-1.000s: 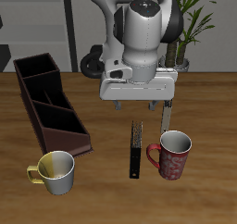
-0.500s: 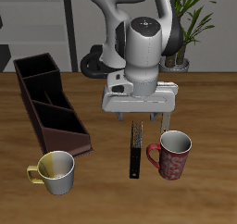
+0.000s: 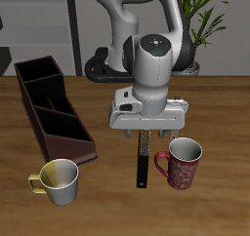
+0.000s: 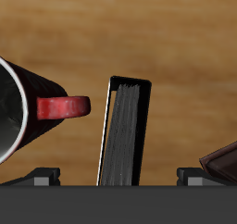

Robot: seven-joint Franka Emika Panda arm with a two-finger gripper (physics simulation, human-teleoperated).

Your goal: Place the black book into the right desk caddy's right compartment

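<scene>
The black book [image 3: 143, 165] stands upright on its edge on the table, between the red mug [image 3: 180, 163] and the right desk caddy [image 3: 59, 123]. My gripper [image 3: 145, 136] hangs just above the book's top, open, its fingers spread wider than the book. In the wrist view the black book [image 4: 125, 135] lies between the two fingertips of the gripper [image 4: 118, 176], untouched. The caddy is a long maroon-brown box; its right compartment [image 3: 37, 74] is one of the two small side-by-side sections in the middle. A corner of the caddy [image 4: 222, 159] shows in the wrist view.
The red mug [image 4: 23, 103] stands close beside the book, with its handle turned toward it. A yellow mug [image 3: 59, 180] sits near the table's front edge, by the caddy's near end. A potted plant [image 3: 200, 20] stands behind the arm.
The gripper has come down toward the book and shifted slightly over it. The book, mugs and caddy have not moved.
</scene>
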